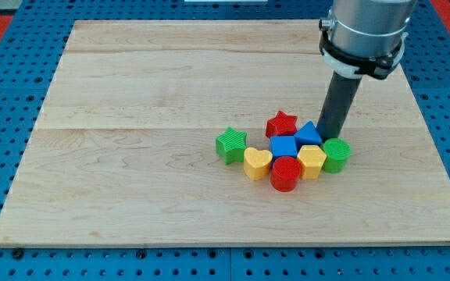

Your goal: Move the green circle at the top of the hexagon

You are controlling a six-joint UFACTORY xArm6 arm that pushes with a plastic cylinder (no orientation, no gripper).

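We see our cluster toward the view's bottom right of the wooden board (131, 156). The green circle (336, 154) lies rightmost, touching the yellow hexagon (312, 161). My tip (332, 138) stands just behind the circle, beside the blue triangle (308, 133).

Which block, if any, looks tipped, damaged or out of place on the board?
None stands out. All eight blocks sit flat in one tight cluster, and my tip stands just behind the green circle, beside the blue triangle.
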